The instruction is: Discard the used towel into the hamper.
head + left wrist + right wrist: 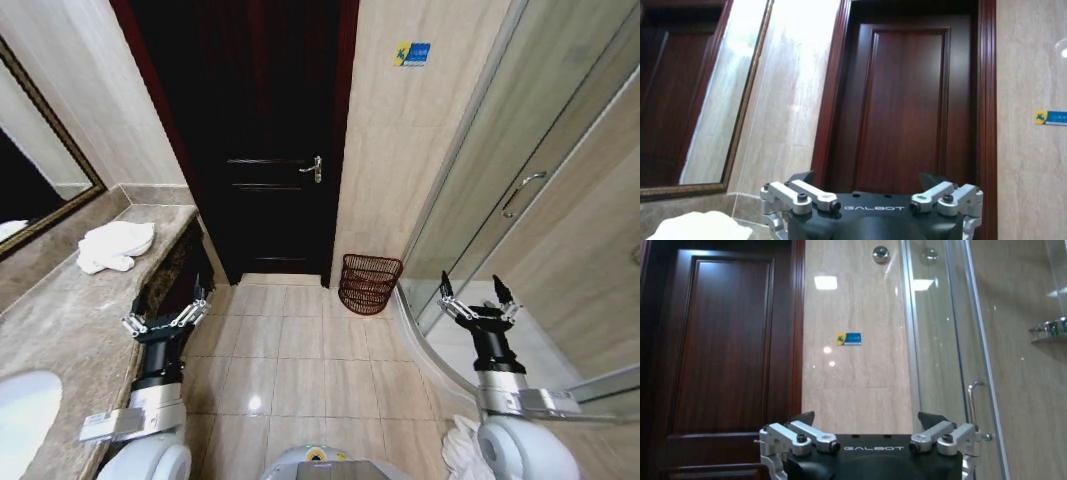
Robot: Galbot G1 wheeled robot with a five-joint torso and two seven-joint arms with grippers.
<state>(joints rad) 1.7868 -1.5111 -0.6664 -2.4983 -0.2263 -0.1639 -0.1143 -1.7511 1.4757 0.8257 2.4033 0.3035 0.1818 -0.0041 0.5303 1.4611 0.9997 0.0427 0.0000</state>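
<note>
My left gripper hangs at the lower left of the head view, beside the edge of the marble counter, its fingers spread wide with nothing between them. My right gripper hangs at the lower right, in front of the glass shower door, likewise spread apart and empty. The towel, white and crumpled, lies on the counter at the left of the frame, ahead of my left gripper and well apart from it; in the left wrist view a corner of it shows at the bottom left. The hamper stands on the tiled floor just right of centre, close against the beige wall and beside the dark wooden door, with its open top tilted toward me. Each wrist view shows "GALBOT" in white letters across the black gripper body. A small blue sticker with a yellow-green mark sits on the wall right of the door; its writing is too small to read. A mirror with a gilt frame hangs at the left edge.
</note>
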